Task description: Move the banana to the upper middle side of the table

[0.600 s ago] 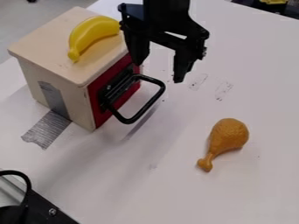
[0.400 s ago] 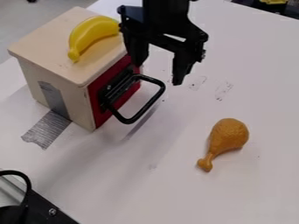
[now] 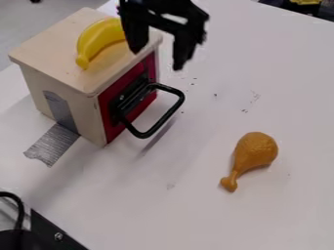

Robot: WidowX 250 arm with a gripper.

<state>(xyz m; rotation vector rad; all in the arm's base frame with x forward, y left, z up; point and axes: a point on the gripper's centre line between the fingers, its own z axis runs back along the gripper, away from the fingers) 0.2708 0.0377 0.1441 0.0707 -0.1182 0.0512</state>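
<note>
we find the end effector (image 3: 156, 61) higher and further left in the frame than in the earlier view, now at upper centre. its two fingers stand apart, released, with nothing between them. whether either finger touches the box, we cannot tell.

the banana (image 3: 96, 40) has not moved: it lies on the top of the wooden box (image 3: 65, 44), upper left of the frame, its right end now hidden behind the nearer finger. the box and the toy drumstick (image 3: 256, 149), right of centre, are unchanged in position. at the lower left edge, we note that the black cable (image 3: 21, 205) has shifted slightly to the left.

as to the surface, the table (image 3: 215, 215) is white, with small dark specks and scuffs right of the box. the box has a red door (image 3: 108, 102) bearing a black handle (image 3: 181, 100), which juts out over the table. silver tape (image 3: 52, 145) runs down the box's side wall and onto the table. a black plate (image 3: 55, 232) sits at lower left.

of the room, we record grey floor (image 3: 26, 24) at upper left, and a yellow item (image 3: 305, 1) among dark things at upper right.
</note>
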